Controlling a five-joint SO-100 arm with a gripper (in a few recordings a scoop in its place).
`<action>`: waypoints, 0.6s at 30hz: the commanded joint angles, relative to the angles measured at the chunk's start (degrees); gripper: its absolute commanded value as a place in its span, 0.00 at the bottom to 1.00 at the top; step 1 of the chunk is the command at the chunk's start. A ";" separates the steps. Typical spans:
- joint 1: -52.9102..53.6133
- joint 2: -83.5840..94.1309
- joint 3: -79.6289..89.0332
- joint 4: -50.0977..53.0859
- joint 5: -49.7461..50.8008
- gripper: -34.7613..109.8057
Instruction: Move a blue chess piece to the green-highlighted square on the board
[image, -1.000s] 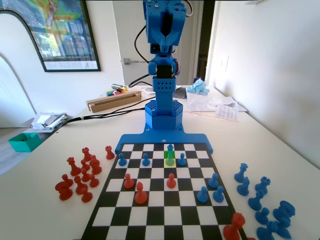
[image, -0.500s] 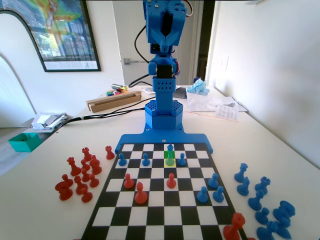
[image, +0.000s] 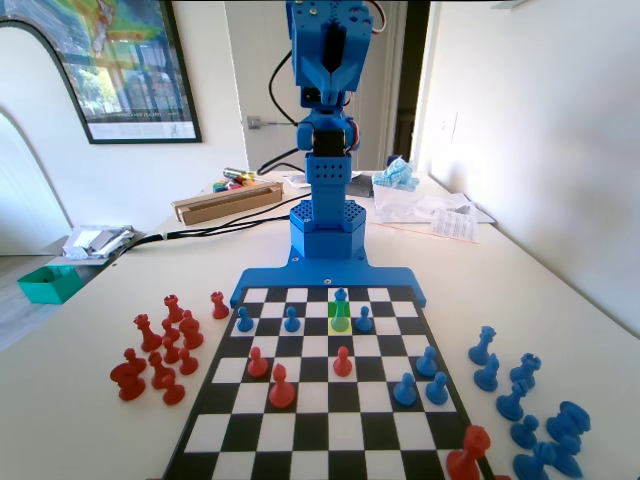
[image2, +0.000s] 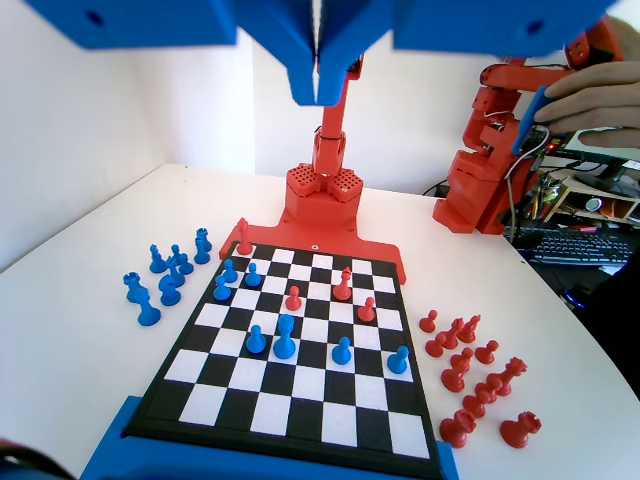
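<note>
My gripper (image: 336, 72) is held high above the arm's base, far from the board, and in the wrist view the gripper (image2: 318, 85) has its jaws pressed together with nothing between them. The green-highlighted square (image: 340, 310) lies in the second row from the arm, with a yellow-tinted square (image: 340, 326) just in front of it. A round-headed blue piece (image: 340, 297) (image2: 285, 337) rises out of these two tinted squares, and the tint hides its base. Small blue pawns (image: 291, 319) (image: 365, 319) (image: 245, 319) stand beside it in the third row.
Red pawns (image: 343, 361) (image: 258, 362) (image: 282, 386) stand mid-board and three more blue pawns (image: 428, 361) at its right. Spare red pieces (image: 160, 350) lie left of the board, spare blue pieces (image: 530, 410) right. A red piece (image: 470, 455) stands at the near right corner.
</note>
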 joint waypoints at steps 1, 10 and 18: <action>-0.70 1.05 -0.79 -0.97 -4.22 0.25; -7.65 -10.90 -15.91 5.54 -10.55 0.25; -8.35 -27.51 -25.49 13.27 -22.15 0.25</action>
